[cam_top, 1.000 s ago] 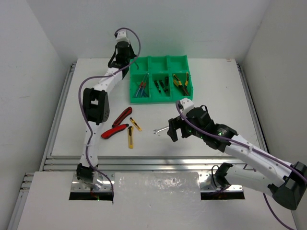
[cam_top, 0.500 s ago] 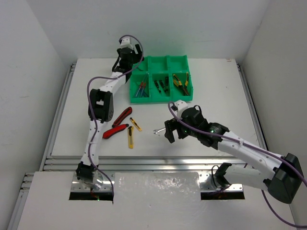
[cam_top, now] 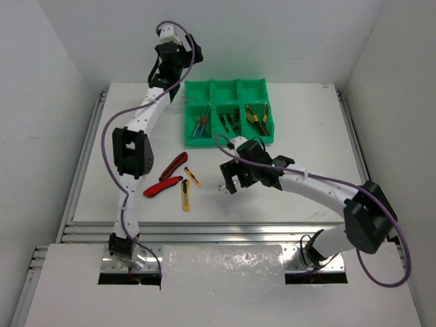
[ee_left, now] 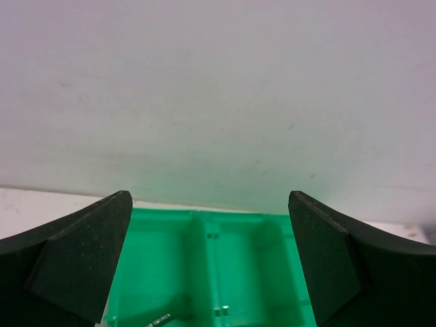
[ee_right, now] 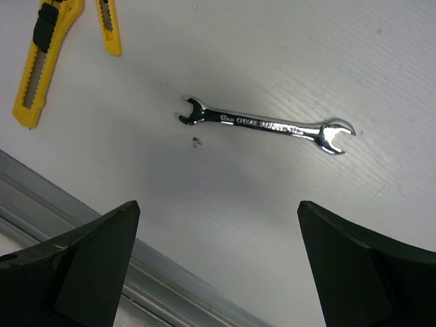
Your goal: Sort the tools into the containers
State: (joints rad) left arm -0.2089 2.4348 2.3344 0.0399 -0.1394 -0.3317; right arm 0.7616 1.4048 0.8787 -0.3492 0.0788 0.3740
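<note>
Hovering over the wrench (ee_right: 266, 126) toward the worktop's (cam_top: 306, 136) front edge, right gripper (ee_right: 214, 225) spread empty; left gripper (ee_left: 210, 201) likewise above the tray (ee_left: 204, 219). Next, probably: lowering, straddling shank, closing.

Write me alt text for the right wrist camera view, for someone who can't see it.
A silver wrench lies flat on the white table, just beyond the gap of the open right end effector, whose dark fingers fill the bottom corners. Two yellow box cutters lie at the upper left.
</note>
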